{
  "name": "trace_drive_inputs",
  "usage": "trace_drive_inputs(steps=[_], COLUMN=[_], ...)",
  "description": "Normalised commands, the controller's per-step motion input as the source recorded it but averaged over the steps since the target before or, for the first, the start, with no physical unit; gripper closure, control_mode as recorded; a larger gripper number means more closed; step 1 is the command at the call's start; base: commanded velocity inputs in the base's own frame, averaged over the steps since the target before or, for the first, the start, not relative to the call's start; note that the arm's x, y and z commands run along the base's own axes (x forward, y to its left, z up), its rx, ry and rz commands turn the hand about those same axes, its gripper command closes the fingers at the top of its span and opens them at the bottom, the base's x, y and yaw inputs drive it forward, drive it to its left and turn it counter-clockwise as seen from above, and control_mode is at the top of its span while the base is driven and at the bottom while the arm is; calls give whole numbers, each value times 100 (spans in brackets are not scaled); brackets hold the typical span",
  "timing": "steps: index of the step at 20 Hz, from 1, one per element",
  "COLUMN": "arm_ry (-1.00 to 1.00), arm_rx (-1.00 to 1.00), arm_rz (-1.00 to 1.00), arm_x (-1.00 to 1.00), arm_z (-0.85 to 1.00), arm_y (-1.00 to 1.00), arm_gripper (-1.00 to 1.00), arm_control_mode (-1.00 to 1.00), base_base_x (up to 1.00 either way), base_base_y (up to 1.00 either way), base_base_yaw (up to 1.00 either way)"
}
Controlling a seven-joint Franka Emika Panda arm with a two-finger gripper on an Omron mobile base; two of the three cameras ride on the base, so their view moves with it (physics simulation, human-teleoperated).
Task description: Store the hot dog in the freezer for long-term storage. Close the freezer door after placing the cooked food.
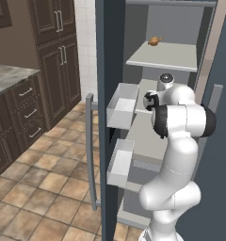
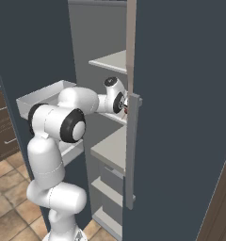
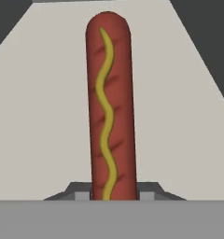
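The hot dog (image 3: pixel 111 107), a reddish-brown sausage with a yellow wavy line, stands out lengthwise from my gripper (image 3: pixel 113 193), which is shut on its near end. Under it lies a pale grey freezer shelf (image 3: pixel 184 116); I cannot tell whether the sausage touches it. The freezer (image 1: pixel 169 28) stands open, and my arm reaches into it at mid height, with the hand (image 2: pixel 118 101) just inside. The freezer door (image 1: pixel 110 56) is swung wide open on the left, its white bins (image 1: pixel 122 106) facing inward and its grey bar handle (image 1: pixel 90 150) on the outer side.
A tan roundish food (image 1: pixel 155 41) rests on the upper shelf. The other slate-blue door (image 2: pixel 181 117) with its handle (image 2: pixel 131 150) stands close on the arm's right. Dark wooden cabinets (image 1: pixel 53 56) and a counter (image 1: pixel 9 77) line the left, over tiled floor (image 1: pixel 44 183).
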Motion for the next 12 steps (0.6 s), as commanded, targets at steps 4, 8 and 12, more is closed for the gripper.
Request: trace_drive_inputs(steps=[4, 8, 12], arm_ry=[0, 0, 0], arm_rx=[0, 0, 0], arm_rz=[0, 0, 0], arm_x=[15, 4, 3], arm_z=[0, 0, 0], arm_y=[0, 0, 0], arm_gripper=[100, 100, -100], arm_control_mode=[-100, -100, -100], base_base_x=[0, 0, 0], base_base_y=[0, 0, 0], base_base_yaw=[0, 0, 0])
